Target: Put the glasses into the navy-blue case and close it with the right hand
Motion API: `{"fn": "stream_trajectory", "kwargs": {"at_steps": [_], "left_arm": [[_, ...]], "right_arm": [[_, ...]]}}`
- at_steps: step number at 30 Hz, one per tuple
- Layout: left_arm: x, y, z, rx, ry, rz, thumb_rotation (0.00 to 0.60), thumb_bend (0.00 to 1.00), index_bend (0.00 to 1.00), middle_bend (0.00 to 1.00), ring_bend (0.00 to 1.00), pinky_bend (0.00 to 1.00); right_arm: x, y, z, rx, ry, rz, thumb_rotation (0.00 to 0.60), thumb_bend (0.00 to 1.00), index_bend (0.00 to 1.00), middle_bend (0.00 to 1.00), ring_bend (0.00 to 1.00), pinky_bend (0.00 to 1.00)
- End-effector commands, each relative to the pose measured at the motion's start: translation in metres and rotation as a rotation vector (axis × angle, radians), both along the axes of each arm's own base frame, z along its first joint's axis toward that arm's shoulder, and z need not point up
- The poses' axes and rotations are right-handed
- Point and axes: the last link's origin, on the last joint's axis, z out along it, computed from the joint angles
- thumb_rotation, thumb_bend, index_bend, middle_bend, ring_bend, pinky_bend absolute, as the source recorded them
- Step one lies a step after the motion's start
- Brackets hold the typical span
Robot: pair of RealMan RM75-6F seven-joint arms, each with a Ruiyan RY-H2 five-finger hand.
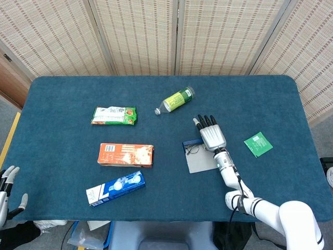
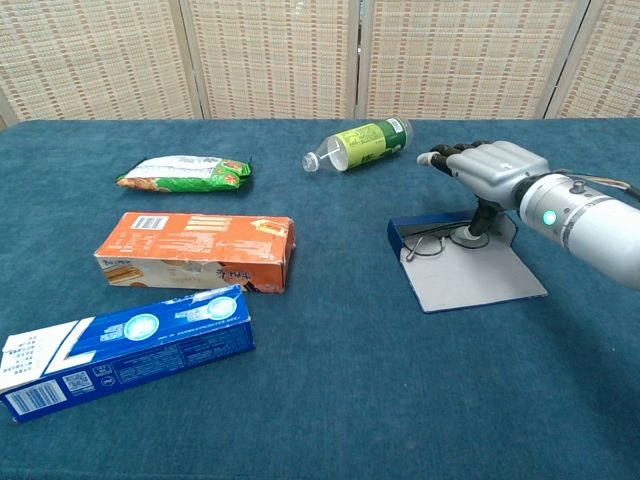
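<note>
glasses (image 2: 432, 243) in open case (image 2: 470, 275), robot hand (image 2: 487, 170) above; bottle (image 2: 360, 144) behind, boxes (image 2: 195, 250) left

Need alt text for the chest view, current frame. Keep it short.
The right hand reaches over an open navy-blue case on a blue table, its thumb down on the glasses lying in the case. Elsewhere lie a green bottle on its side, a green snack packet, an orange box and a blue box.

Bright, even overhead light, soft faint shadows, sharp focus, no glare.
</note>
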Motion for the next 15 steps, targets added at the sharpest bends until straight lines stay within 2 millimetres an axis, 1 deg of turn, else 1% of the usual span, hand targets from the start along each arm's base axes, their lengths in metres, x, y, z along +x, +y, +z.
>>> {"fn": "stream_trajectory", "kwargs": {"at_steps": [1, 5, 9, 15], "left_arm": [[0.0, 0.0, 0.0, 0.004, -0.002, 0.0, 0.6, 0.42, 0.07, 0.0, 0.0, 0.0], [-0.001, -0.001, 0.0, 0.002, -0.002, 0.0, 0.6, 0.42, 0.07, 0.0, 0.0, 0.0], [-0.001, -0.001, -0.001, -0.003, -0.002, -0.003, 0.6, 0.42, 0.07, 0.0, 0.0, 0.0], [-0.002, -0.003, 0.0, 0.004, -0.003, 0.001, 0.6, 0.42, 0.07, 0.0, 0.0, 0.0]], "right_arm": [[0.001, 0.003, -0.001, 0.006, -0.011, 0.008, 0.6, 0.22, 0.0, 0.0, 0.0, 0.05], [0.001, 0.014, 0.003, 0.009, -0.046, 0.018, 0.6, 0.22, 0.0, 0.0, 0.0, 0.04], [0.001, 0.024, 0.006, 0.021, -0.045, 0.041, 0.6, 0.22, 0.0, 0.0, 0.0, 0.04], [0.007, 0.021, 0.003, 0.04, -0.038, 0.039, 0.6, 0.22, 0.0, 0.0, 0.0, 0.04]]}}
